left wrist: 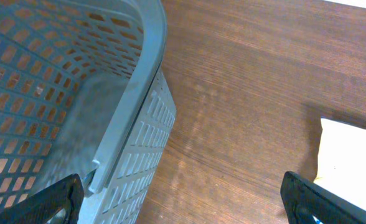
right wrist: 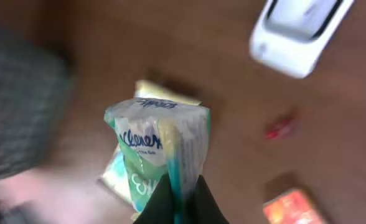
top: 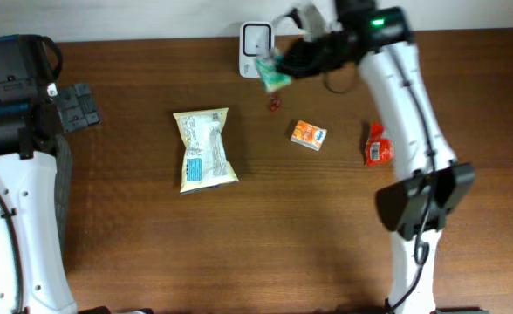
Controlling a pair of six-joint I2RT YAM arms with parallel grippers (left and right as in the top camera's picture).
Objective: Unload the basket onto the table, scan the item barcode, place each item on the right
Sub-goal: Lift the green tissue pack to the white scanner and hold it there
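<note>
Overhead: your right jaws pinch the pack (top: pixel 274 74) just beside the scanner (top: pixel 255 48); bag (top: pixel 204 148), box (top: pixel 309 134) and packet (top: pixel 379 146) lie apart, blocking nothing. Left wrist: left jaws gape wide beside the basket (left wrist: pixel 77 93). Right wrist: you hold only the pack's (right wrist: pixel 161 155) edge; it may twist, turning its barcode away.

Overhead looked straight down on the scanner (top: pixel 256 48); right wrist, close above, shared it (right wrist: pixel 301 31); left wrist looked down well away from it.

Dark brown wood-grain table (top: pixel 239 253) filling the overhead view, evenly lit; a pale strip (top: pixel 134 17) runs along its far edge
</note>
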